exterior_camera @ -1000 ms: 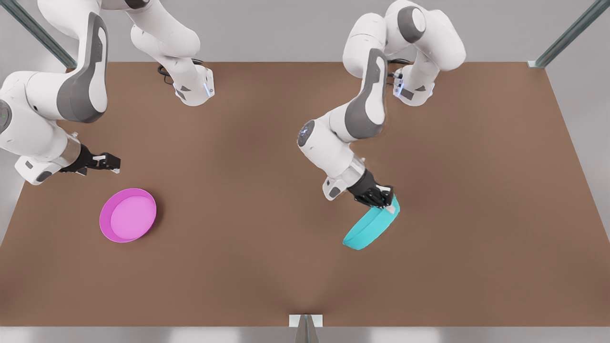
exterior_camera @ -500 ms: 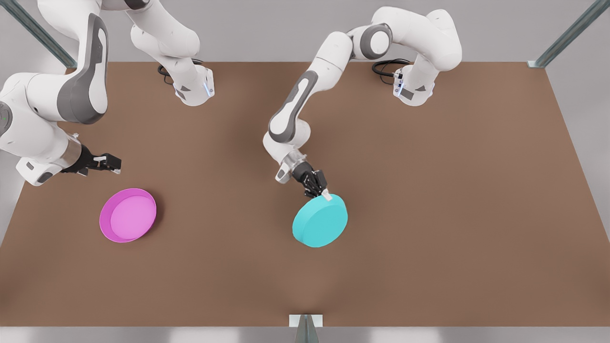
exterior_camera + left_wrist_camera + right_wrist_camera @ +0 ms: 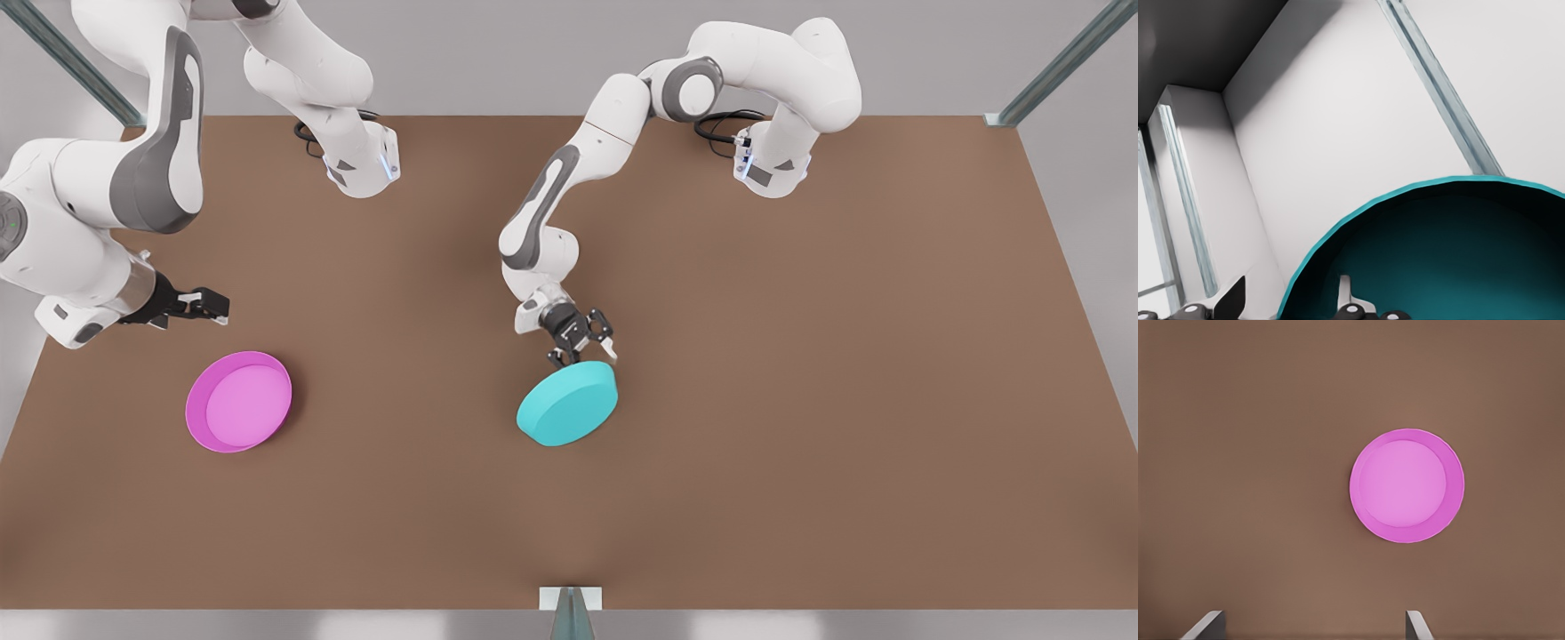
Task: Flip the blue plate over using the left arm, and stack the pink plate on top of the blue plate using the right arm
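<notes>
Near the middle of the table (image 3: 845,427): the blue plate (image 3: 569,404), base up and hollow side down, a little tilted, with the far edge raised toward the left gripper (image 3: 582,348). From the left wrist view: fingers spread, one outside the rim and one inside the dark hollow, a gap on each side, so released and not pinching. Probably so placed for turning the dish about its edge by the rim. Flip judged nearly done, with only the settling flat remaining. Nothing visible inside the plate.

At the front view's left: the pink plate (image 3: 238,402), flat on the table, open side up, empty, well apart from the blue one. Near it, the right gripper (image 3: 203,305), raised above the table, fingers wide apart, holding nothing, waiting. Likely kept there for a short reach to the rim before stacking.
</notes>
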